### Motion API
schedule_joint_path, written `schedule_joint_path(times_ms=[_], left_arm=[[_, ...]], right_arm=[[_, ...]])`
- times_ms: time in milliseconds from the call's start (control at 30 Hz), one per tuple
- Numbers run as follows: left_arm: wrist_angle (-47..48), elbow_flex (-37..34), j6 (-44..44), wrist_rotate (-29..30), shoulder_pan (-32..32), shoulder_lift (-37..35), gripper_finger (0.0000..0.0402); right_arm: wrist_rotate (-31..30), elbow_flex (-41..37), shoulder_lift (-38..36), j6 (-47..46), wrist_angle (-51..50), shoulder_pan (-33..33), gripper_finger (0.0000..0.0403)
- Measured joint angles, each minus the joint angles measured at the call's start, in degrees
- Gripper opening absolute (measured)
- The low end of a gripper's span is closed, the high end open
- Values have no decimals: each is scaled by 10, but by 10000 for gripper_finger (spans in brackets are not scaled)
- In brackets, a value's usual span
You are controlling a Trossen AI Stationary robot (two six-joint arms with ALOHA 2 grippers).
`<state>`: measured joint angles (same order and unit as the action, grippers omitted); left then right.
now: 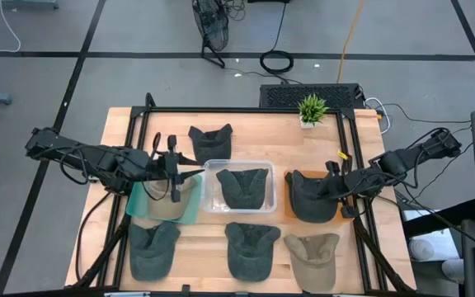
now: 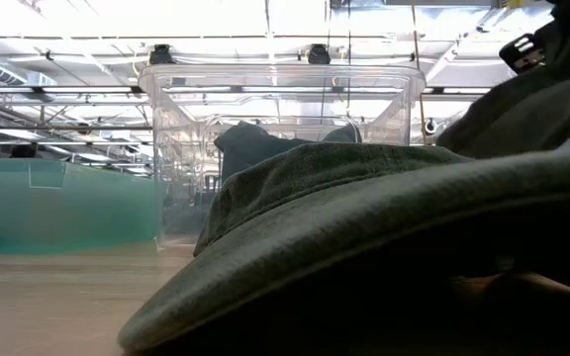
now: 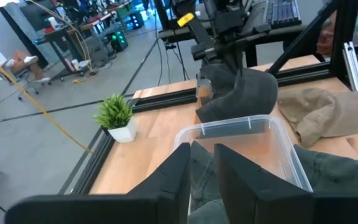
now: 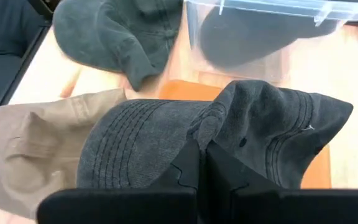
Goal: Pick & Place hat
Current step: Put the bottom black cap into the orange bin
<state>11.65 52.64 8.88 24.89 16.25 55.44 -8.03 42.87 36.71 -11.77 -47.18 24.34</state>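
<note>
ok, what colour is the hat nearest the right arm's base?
Dark grey hat, seen best in the high view.

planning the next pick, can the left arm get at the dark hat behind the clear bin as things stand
Probably yes. The dark hat lies alone on bare wood just behind the clear bin, and the left gripper hovers right beside it with nothing between. Whether its jaws are free is unclear.

Layout from my high view: clear bin (image 1: 239, 186) sits at frame centre with a cap (image 1: 244, 186) in it. Another cap (image 1: 210, 142) lies just above-left of it. Green tray (image 1: 190, 205) to its left, orange mat (image 1: 289, 206) to its right with a cap held above the mat (image 1: 308, 198). Three caps along the bottom: left (image 1: 152, 248), middle (image 1: 251, 248), right (image 1: 312, 257). Potted plant (image 1: 311, 110) upper right, at the table (image 1: 262, 136) edge.
</note>
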Motion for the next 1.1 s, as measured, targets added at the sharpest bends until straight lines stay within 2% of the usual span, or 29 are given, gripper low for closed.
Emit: schedule_joint_path(times_ms=[200,600,667,767,833,933,1100], left_arm=[[-3,0,-6,-26,-5,16,81],[-12,0,-7,-30,-5,27,81],[-13,0,-7,-30,-5,27,81],[-14,0,-11,-30,-5,27,81],[-16,0,-19,-30,-5,27,81],[-20,0,-24,-30,-5,27,81],[-22,0,-36,-30,-5,27,81]], right_arm=[[-82,2,5,-29,-1,0,38],[-85,2,5,-56,11,0,122],[-112,3,9,-69,30,0,126],[-161,3,27,-141,56,-5,127],[-152,4,53,-188,74,-18,128],[-94,4,107,-252,82,-33,128],[-30,12,218,-270,76,-39,128]])
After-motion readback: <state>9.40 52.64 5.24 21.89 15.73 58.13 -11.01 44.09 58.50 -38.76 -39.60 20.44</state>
